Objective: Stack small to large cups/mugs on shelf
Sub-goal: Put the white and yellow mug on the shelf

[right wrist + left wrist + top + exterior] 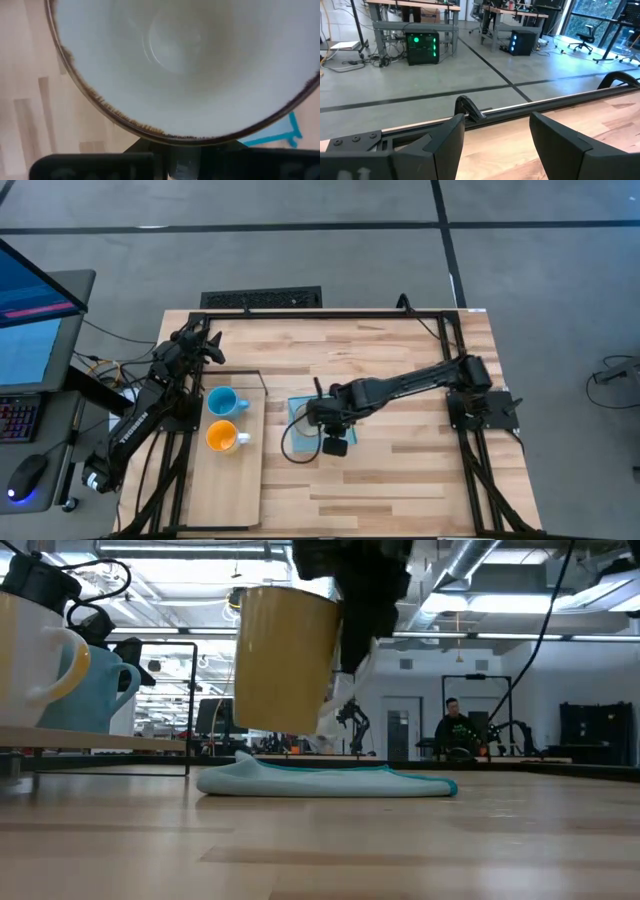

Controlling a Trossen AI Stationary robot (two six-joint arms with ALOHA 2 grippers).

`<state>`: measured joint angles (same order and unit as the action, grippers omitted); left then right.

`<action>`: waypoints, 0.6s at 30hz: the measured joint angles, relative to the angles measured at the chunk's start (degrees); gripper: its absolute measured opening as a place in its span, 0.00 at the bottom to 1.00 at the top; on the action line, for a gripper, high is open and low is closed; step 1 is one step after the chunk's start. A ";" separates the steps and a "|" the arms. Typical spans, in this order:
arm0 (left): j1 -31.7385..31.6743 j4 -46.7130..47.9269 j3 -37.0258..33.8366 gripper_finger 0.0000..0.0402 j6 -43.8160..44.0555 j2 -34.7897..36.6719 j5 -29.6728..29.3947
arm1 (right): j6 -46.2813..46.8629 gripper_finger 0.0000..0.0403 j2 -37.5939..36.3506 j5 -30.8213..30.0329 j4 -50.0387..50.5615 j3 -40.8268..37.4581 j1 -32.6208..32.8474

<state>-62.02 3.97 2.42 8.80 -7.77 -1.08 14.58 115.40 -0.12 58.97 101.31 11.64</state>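
R gripper [334, 430] was closed on the cream mug [285, 660], holding it by the handle, lifted clear above the blue cloth [330, 780] near table centre; in the R wrist view the mug's pale interior [185, 60] with speckled brown rim filled the frame, w/ a cloth edge [292, 132] showing beside it. L gripper [207, 345] waited near the table's far-left corner, fingers [445, 145] half open, nothing between them.

Largest to smallest:
- Wooden table [400, 480], butcher-block top, black frame.
- Shelf [225, 485]: pale board at table's left, thin black wire frame at its far end.
- Cream mug: in the air, upright, mouth up, not on the shelf.
- Light blue mug [223, 401]: on the shelf, far side.
- Orange mug [222, 437]: on the shelf, just beside the blue one, white handle twd. table centre. Low view: both upright [90, 690], [30, 660].

Background: a seated person [455, 725] in the room beyond.
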 joint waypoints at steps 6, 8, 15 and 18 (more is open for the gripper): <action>0.00 0.02 0.00 0.54 0.00 -0.11 0.31 | -2.64 0.17 4.55 -0.59 3.14 8.83 0.35; 0.02 0.02 0.00 0.54 0.00 -0.13 0.33 | -2.64 0.17 5.85 -1.45 3.86 11.31 0.35; 0.02 0.02 0.00 0.54 -0.41 -0.13 0.35 | -0.80 0.17 11.02 -2.29 3.65 19.82 0.70; 0.02 0.02 0.00 0.54 -0.79 -0.13 0.33 | 0.32 0.17 13.49 -2.73 4.32 23.26 1.53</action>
<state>-62.00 3.99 2.42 8.01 -7.90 -0.75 14.91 128.89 -2.85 63.28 124.57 13.17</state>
